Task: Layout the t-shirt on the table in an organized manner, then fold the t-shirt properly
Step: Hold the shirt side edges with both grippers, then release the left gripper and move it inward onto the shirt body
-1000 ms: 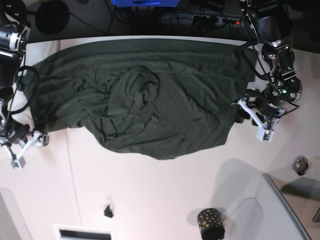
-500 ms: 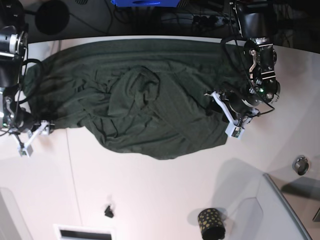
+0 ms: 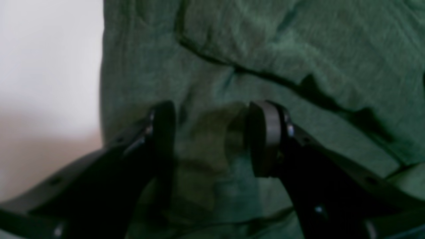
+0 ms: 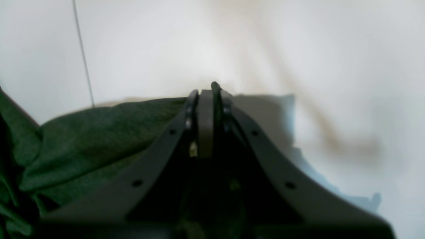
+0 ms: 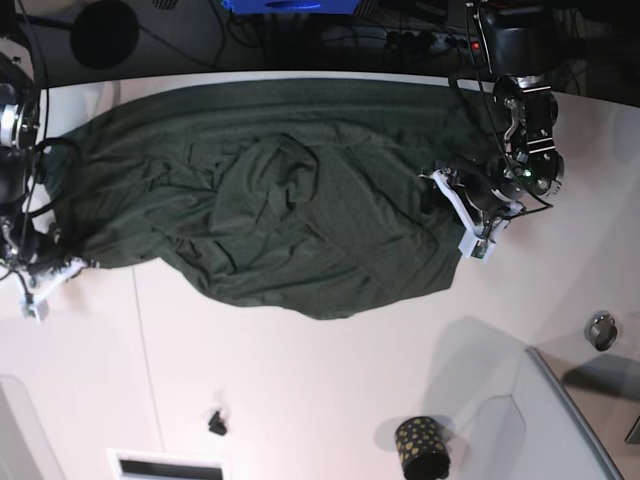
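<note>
White counter (image 5: 330, 380) carries the dark green t-shirt (image 5: 270, 190), rumpled, spread toward 12 o'clock. Left end effector (image 3: 212, 139) — jaws parted, pressed down on the cloth near its 3 o'clock edge. Right end effector (image 4: 207, 96) — jaws closed at the shirt's 9 o'clock edge; whether cloth is pinched cannot be told.

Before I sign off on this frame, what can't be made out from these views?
- Right gripper: jaws shut, but the blurred right wrist view does not show whether the t-shirt is pinched between them.
- Left gripper: jaws open over the cloth; contact unclear in the soft left wrist view.
- Shirt's collar and sleeves: lost in bunched folds in the base view.
- Small dark object on the table: too small to identify.
</note>
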